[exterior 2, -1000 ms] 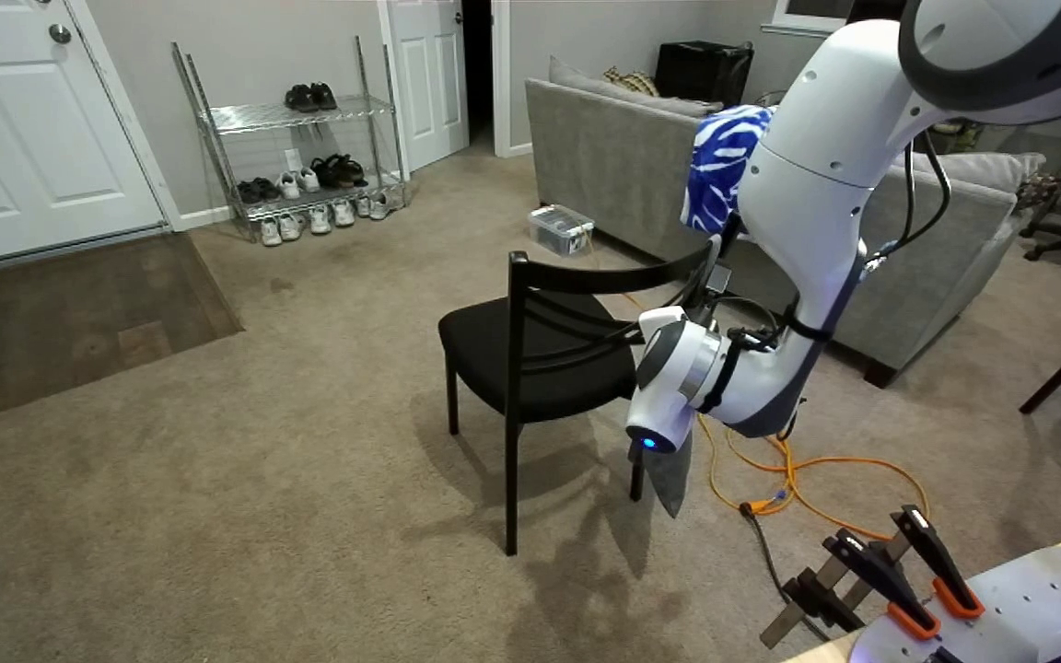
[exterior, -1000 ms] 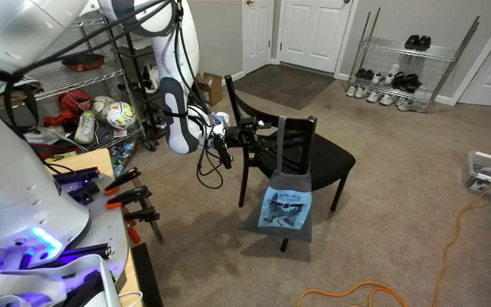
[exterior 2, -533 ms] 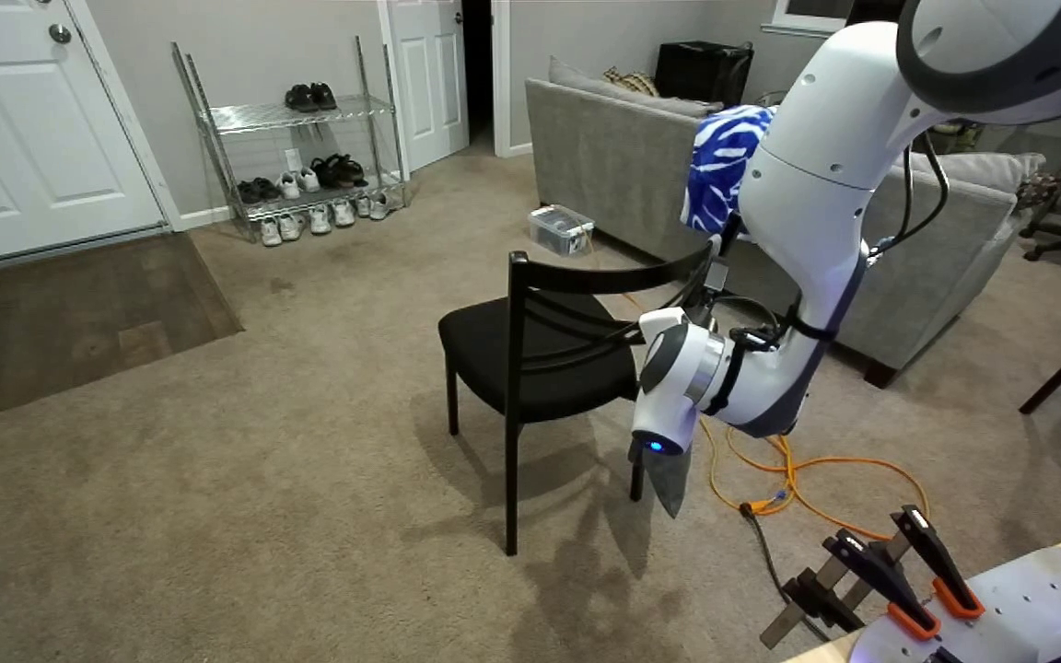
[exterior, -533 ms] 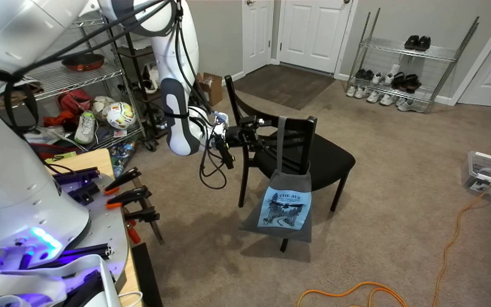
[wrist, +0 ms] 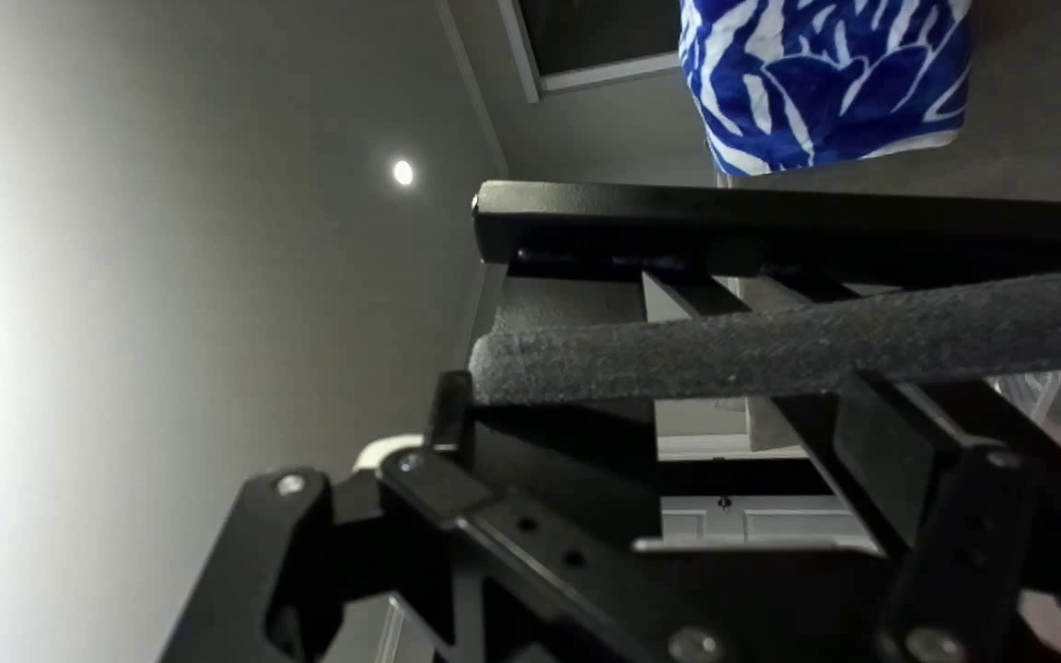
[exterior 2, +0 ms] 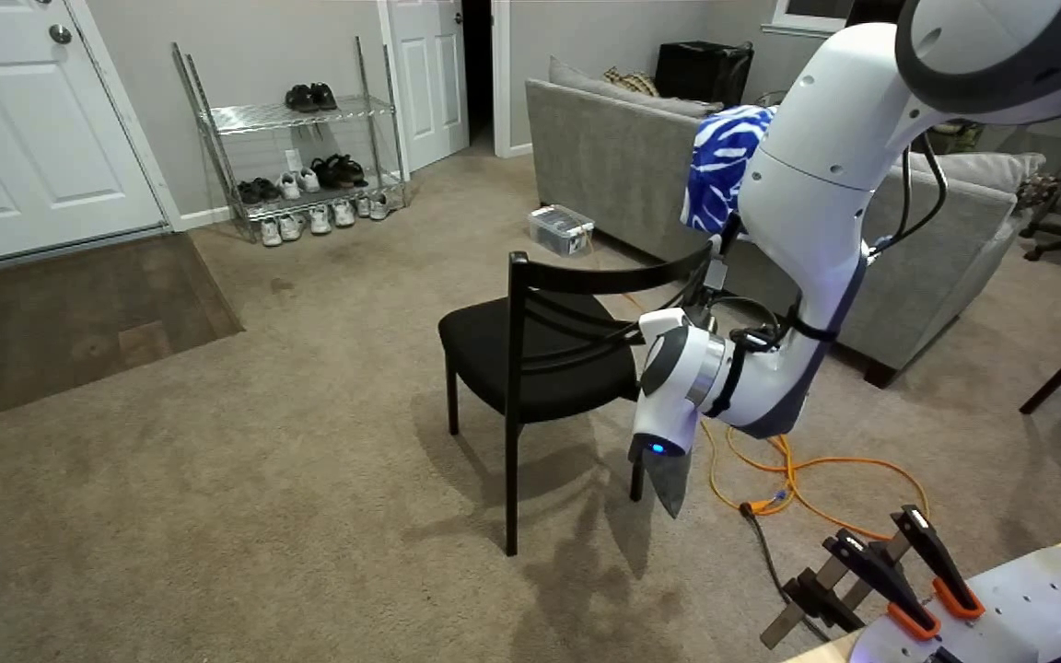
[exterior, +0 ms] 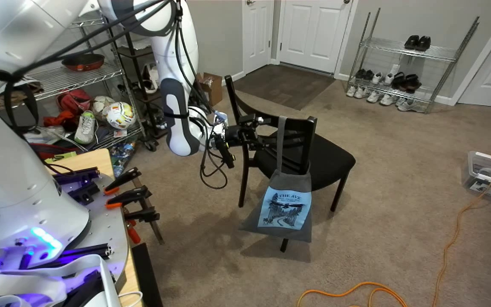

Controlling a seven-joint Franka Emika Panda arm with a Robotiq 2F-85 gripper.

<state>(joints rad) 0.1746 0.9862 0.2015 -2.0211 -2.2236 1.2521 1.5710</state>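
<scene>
A dark grey cloth bag (exterior: 286, 209) with a light blue printed panel hangs by its strap (exterior: 281, 143) from the back of a black chair (exterior: 328, 160). In an exterior view, my gripper (exterior: 266, 134) points at the chair back just short of the strap. The wrist view shows my gripper (wrist: 669, 414) with its fingers wide apart, nothing clamped between them. Across the fingertips runs the grey strap (wrist: 724, 354); whether they touch it I cannot tell. A chair post (wrist: 770, 226) lies beyond. From the opposite side, the arm hides the gripper and most of the bag (exterior 2: 670, 479).
A grey sofa (exterior 2: 623, 157) bears a blue and white cloth (exterior 2: 724, 170). Clamps (exterior: 128, 196) jut from the robot's table edge. Orange cord (exterior: 356, 288) lies on the carpet near a clear plastic bin (exterior: 488, 172). A shoe rack (exterior: 411, 49) stands against the wall.
Over the last second my gripper has risen very slightly and shifted a little toward the chair, then nearly stopped. The bag and the chair have not moved.
</scene>
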